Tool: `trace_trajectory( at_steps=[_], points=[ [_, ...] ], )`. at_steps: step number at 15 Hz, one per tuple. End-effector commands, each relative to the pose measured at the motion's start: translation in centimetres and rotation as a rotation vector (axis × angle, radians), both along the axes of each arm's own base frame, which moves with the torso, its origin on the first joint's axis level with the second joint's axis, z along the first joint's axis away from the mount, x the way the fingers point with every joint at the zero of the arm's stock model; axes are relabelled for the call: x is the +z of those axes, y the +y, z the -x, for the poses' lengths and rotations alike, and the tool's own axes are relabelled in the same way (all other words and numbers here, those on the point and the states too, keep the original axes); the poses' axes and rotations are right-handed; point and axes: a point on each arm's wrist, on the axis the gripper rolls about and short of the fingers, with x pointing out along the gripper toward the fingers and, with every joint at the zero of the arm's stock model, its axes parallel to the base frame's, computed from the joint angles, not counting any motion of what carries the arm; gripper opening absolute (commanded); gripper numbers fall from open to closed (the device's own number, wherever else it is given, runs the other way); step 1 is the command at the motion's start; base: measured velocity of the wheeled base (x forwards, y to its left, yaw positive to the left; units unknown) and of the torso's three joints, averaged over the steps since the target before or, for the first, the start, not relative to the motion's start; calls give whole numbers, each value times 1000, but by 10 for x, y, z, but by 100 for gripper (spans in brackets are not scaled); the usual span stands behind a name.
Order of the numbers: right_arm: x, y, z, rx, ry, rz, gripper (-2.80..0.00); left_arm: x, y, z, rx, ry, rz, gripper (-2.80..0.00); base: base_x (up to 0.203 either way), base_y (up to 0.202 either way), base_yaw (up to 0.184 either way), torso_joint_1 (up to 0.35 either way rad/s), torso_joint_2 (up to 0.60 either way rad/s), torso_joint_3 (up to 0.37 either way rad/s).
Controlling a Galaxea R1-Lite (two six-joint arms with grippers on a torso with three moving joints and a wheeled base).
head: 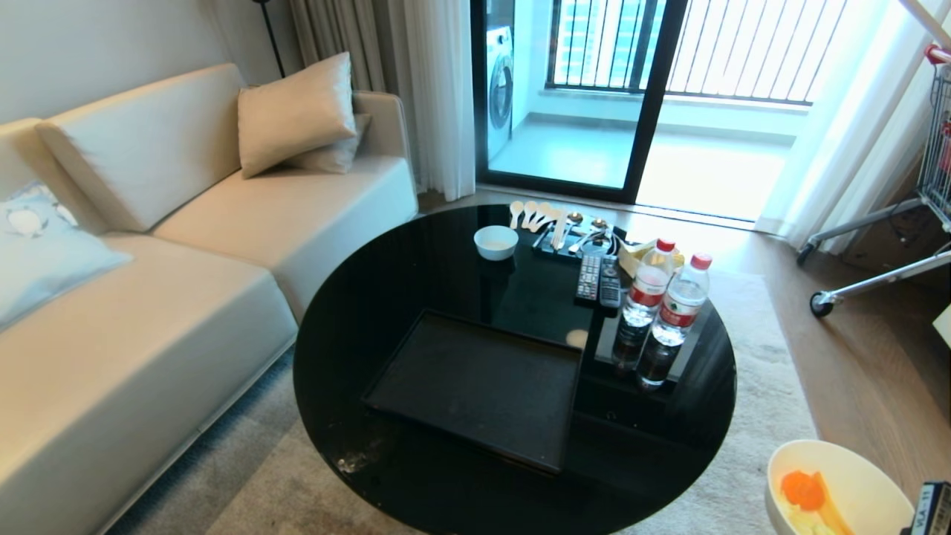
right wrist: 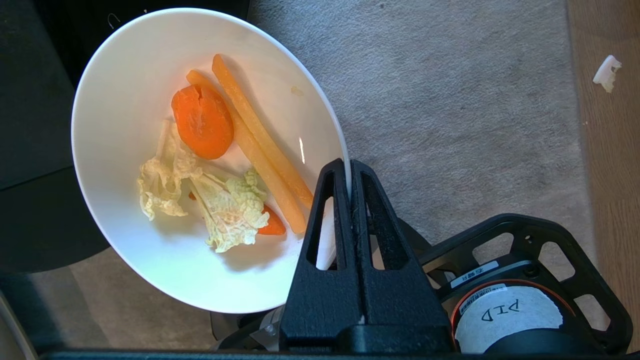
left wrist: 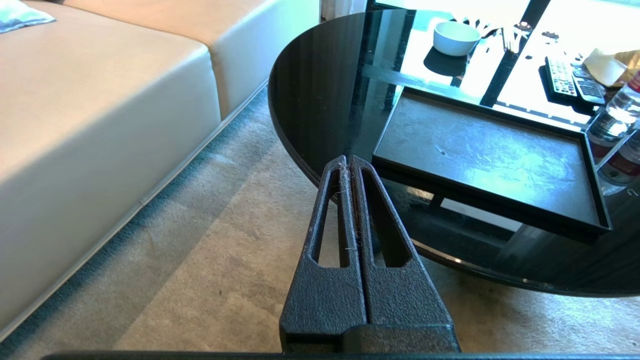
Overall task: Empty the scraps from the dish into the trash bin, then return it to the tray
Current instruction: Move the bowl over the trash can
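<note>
The dish [right wrist: 130, 240], a deep white bowl, hangs over the carpet to the right of the table, and my right gripper [right wrist: 348, 167] is shut on its rim. The scraps [right wrist: 202, 120] lie inside it: an orange round slice, orange sticks and pale green leaves. In the head view the dish [head: 854, 475] shows at the bottom right corner with the scraps [head: 806, 490] in it. The black tray [head: 475, 386] lies bare on the near part of the table. My left gripper [left wrist: 348, 161] is shut on nothing, parked high over the carpet by the table's near-left edge. The trash bin is out of view.
On the glossy round table [head: 371, 297] stand a small white bowl [head: 495, 241], spoons [head: 539, 215], two remotes [head: 598, 279] and two water bottles [head: 661, 312]. A sofa [head: 148, 297] runs along the left. A wheeled cart [head: 891, 245] stands at the right. A white bit [right wrist: 606, 72] lies on the wooden floor.
</note>
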Motion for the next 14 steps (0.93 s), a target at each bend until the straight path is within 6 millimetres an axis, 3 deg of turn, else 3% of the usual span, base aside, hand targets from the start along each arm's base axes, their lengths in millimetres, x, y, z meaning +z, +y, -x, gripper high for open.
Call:
trace_trajectory(
  at_steps=[1, 14],
  points=[
    [-1, 0, 0, -3, 6, 1, -280, 0, 0, 0, 0, -1, 1, -280, 0, 0, 0, 0, 0, 0],
    [-2, 1, -2, -3, 14, 2, -280, 0, 0, 0, 0, -1, 1, -280, 0, 0, 0, 0, 0, 0]
  ],
)
